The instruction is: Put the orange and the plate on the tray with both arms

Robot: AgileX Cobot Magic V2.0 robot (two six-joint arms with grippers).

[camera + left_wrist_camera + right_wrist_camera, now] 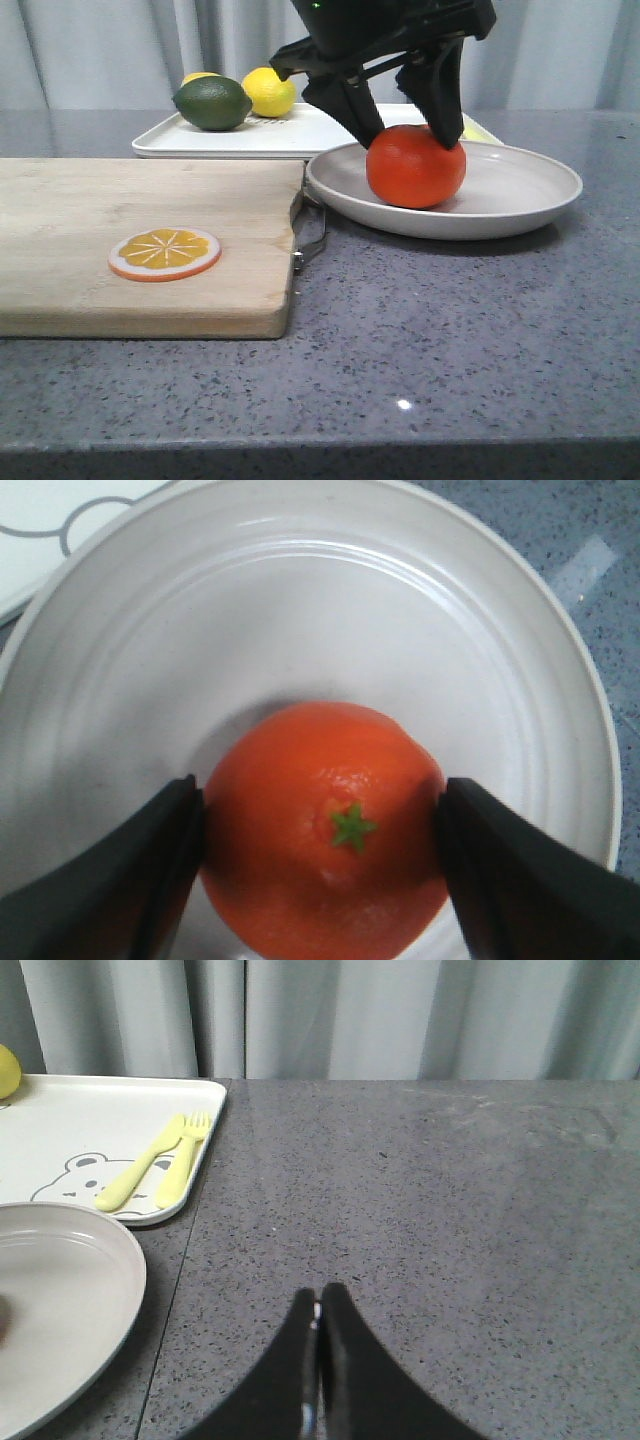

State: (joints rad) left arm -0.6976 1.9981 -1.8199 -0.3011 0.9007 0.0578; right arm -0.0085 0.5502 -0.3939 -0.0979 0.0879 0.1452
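The orange (415, 170) sits in the off-white plate (520, 185) at mid-table, right of the cutting board. My left gripper (410, 135) comes down from above, and its black fingers (165, 860) press on both sides of the orange (325, 830), which rests on the plate (300, 610). The white tray (290, 135) lies just behind the plate; its corner shows in the left wrist view (40, 520). My right gripper (320, 1295) is shut and empty over bare table to the right of the plate (60, 1290) and tray (100, 1130). It is out of the front view.
A wooden cutting board (130, 240) with a metal handle (312, 235) fills the left front and carries an orange slice (165, 253). A lime (213, 103) and lemons (268, 92) sit on the tray's far left. A yellow fork and spoon (150, 1165) lie on its right end.
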